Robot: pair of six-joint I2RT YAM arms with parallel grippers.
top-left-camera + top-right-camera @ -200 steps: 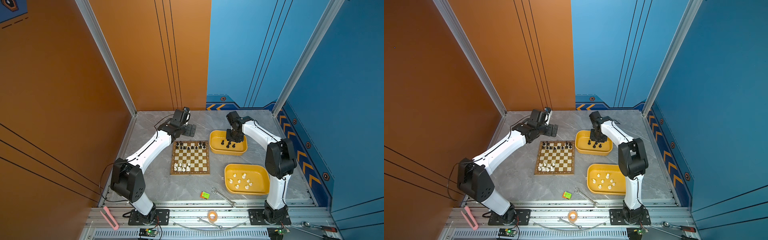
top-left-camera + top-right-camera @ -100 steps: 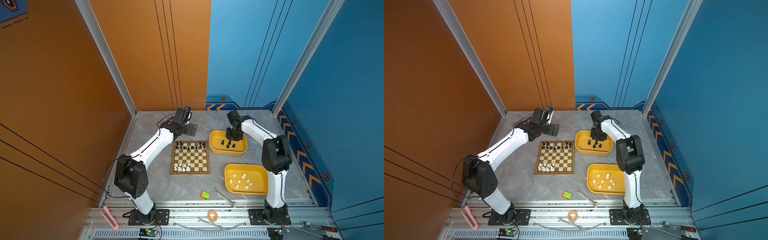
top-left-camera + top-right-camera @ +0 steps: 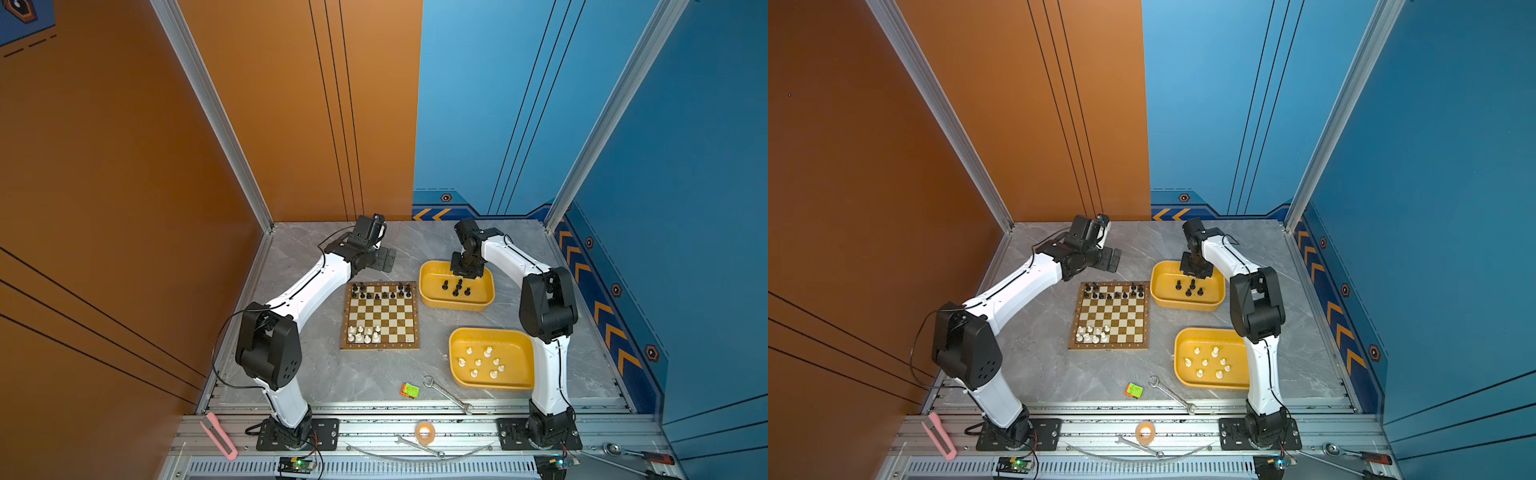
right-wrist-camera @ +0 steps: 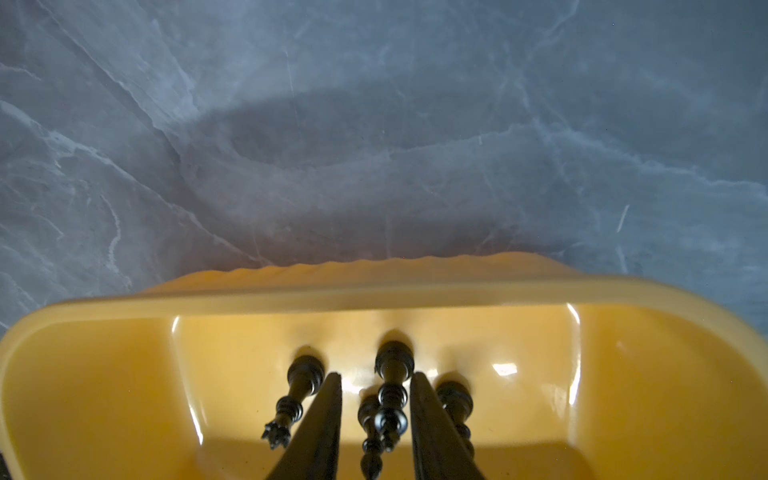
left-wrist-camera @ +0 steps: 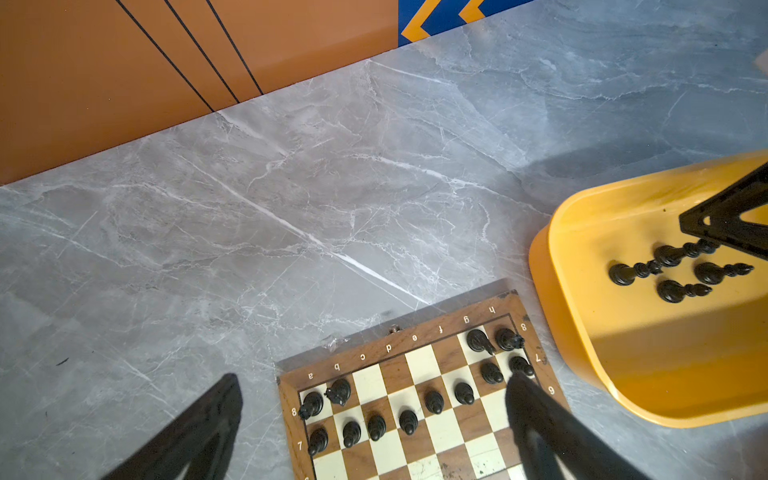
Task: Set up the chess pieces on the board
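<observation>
The board (image 3: 380, 316) lies mid-table, with black chess pieces (image 3: 382, 293) along its far rows and white ones (image 3: 363, 334) at its near left. More black pieces (image 3: 456, 287) stand in the far yellow tray (image 3: 428, 286), and white ones (image 3: 478, 361) in the near tray (image 3: 455, 361). My right gripper (image 4: 376, 376) reaches down into the far tray. Its jaws stand narrowly open on either side of a tall black piece (image 4: 392, 361), with a small gap still showing. My left gripper (image 5: 372, 377) hangs wide open and empty above the board's far edge (image 5: 415, 338).
A wrench (image 3: 446, 392) and a small green and orange block (image 3: 410, 390) lie near the table's front edge. A tape roll (image 3: 424, 430) and a pink cutter (image 3: 218, 434) rest on the front rail. Orange and blue walls enclose the table.
The right gripper's jaws have narrowed around the black piece in the far tray. The left arm has shifted slightly, its gripper staying wide open.
</observation>
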